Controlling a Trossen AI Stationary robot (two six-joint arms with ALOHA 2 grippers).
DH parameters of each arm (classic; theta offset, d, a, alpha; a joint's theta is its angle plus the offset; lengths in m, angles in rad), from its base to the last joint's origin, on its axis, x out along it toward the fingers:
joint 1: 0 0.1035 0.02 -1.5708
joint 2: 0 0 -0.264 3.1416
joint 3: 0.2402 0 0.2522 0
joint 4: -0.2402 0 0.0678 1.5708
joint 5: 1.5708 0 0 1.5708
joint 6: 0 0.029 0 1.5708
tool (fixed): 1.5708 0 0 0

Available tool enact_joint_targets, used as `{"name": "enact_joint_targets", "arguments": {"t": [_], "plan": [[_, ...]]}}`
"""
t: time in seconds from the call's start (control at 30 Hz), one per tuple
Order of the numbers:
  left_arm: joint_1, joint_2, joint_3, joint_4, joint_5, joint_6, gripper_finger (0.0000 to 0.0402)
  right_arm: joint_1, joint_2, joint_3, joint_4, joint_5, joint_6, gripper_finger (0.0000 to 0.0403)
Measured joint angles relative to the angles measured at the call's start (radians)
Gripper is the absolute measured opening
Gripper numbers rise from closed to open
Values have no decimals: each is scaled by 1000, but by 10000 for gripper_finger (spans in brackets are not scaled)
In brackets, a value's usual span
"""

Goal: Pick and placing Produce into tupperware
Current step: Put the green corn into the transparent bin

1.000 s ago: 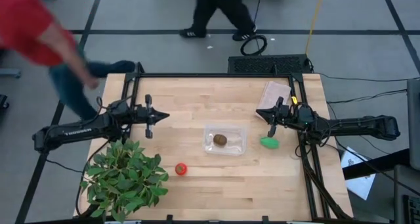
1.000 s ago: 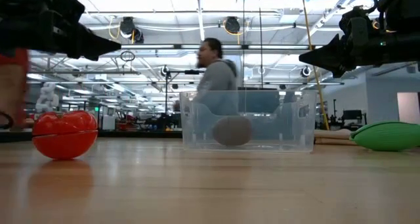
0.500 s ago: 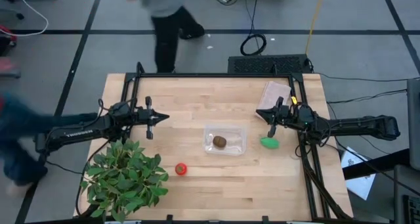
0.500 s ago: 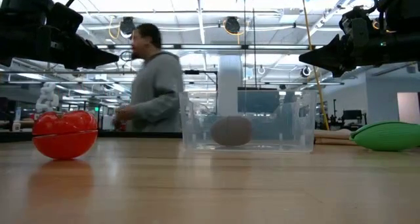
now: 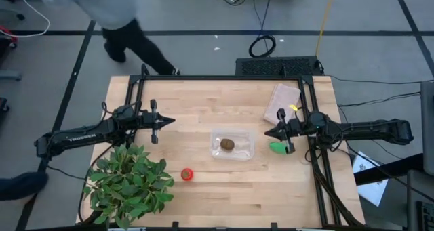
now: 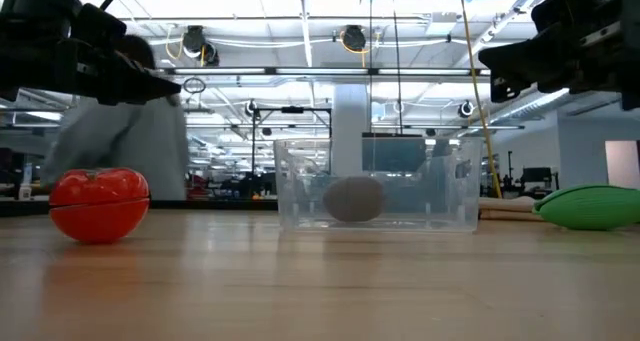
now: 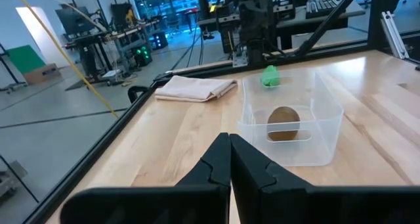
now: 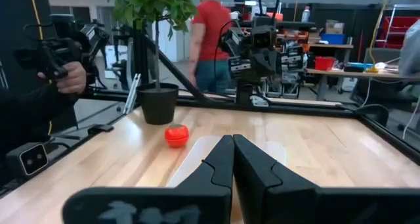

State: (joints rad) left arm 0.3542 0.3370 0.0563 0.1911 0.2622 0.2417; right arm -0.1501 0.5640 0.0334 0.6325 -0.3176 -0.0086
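One kiwi (image 5: pixel 227 144) in tupperware (image 5: pixel 232 132), tomato (image 5: pixel 186 174) apart

— How's my left arm sitting?

— I have it reaching in from the left edge of the worktop, stretched roughly level. The left tool (image 5: pixel 165 120) points toward the middle, fingers (image 7: pixel 226 159) pressed together with no gap, nothing between them.

— And the right?

— My right arm comes in from the right edge, also laid out nearly flat. The right tool (image 5: pixel 268 133) faces the centre, its fingers (image 8: pixel 230 159) shut tight tip to tip, empty. From table height I see both tools hanging above the surface, touching nothing.
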Motion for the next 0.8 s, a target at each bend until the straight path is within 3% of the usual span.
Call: {"name": "enact_joint_targets", "arguments": {"t": [0.17, 0.43, 0.8], "plan": [[0, 0, 0, 0, 0, 0, 1, 0, 0, 0, 11, 103, 4, 0], [0, 0, 0, -3, 3, 0, 1, 0, 0, 18, 21, 131, 46, 0], [0, 1, 0, -3, 3, -1, 4, 0, 1, 232, -323, 131, 32, 0]]}}
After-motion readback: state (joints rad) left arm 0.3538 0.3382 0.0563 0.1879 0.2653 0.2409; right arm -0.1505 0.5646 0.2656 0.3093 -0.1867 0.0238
